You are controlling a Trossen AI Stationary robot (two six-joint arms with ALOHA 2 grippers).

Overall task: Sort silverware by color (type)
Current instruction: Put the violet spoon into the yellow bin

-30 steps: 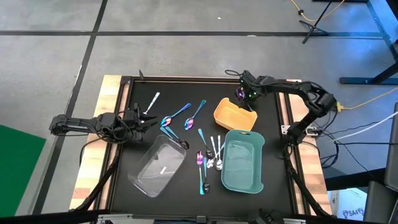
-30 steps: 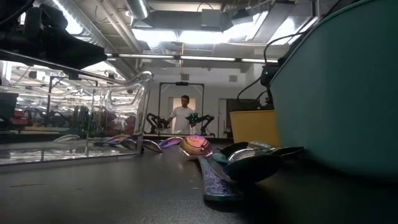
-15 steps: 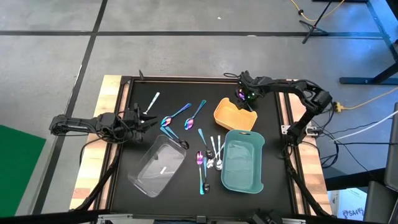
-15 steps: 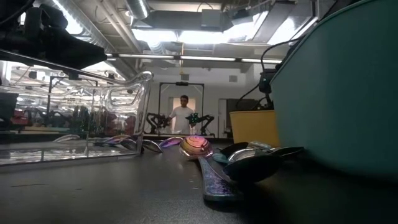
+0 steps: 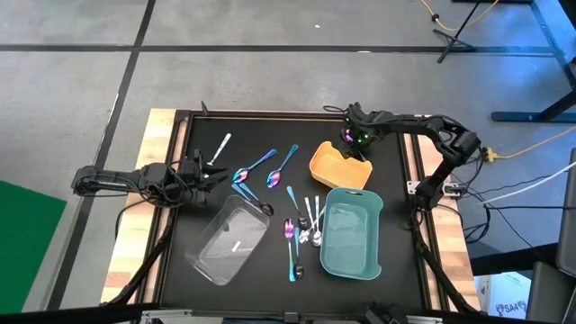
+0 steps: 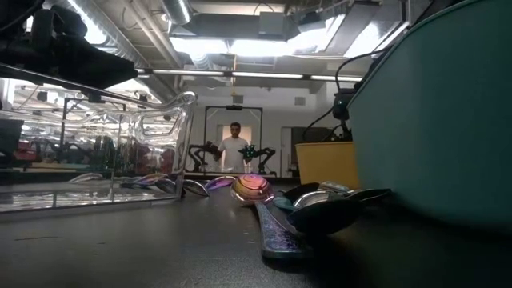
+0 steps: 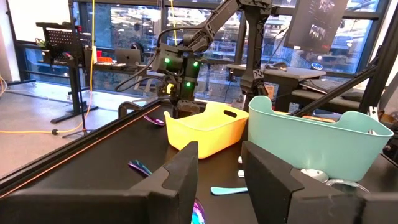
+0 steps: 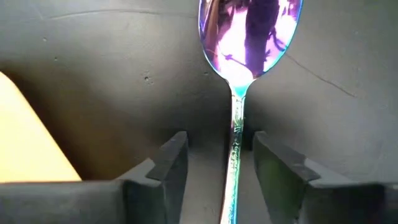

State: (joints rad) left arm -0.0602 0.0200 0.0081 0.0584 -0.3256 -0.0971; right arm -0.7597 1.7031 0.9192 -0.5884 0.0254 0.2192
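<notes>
An iridescent blue-purple spoon [image 8: 249, 31] lies flat on the black mat just beyond the yellow tray's far corner [image 5: 346, 134]. My right gripper [image 8: 219, 143] is open over it, pointing down, one finger on either side of the thin handle [image 8: 236, 149] with a gap on each side. My left gripper [image 5: 205, 175] is open and low at the mat's left side, beside two more iridescent spoons [image 5: 255, 166]. A silver spoon [image 5: 220, 148] lies farther back. A mixed cluster of spoons [image 5: 303, 227] lies between the clear and teal trays.
The yellow tray [image 5: 340, 166] stands right beside my right gripper. The teal tray [image 5: 351, 232] is near the mat's right front, and the clear tray [image 5: 229, 238] at the front left is empty. A person [image 6: 235, 148] stands far back in the room.
My right gripper has come down a little toward the iridescent spoon beside the yellow tray, then held still. The spoons and trays have stayed put.
</notes>
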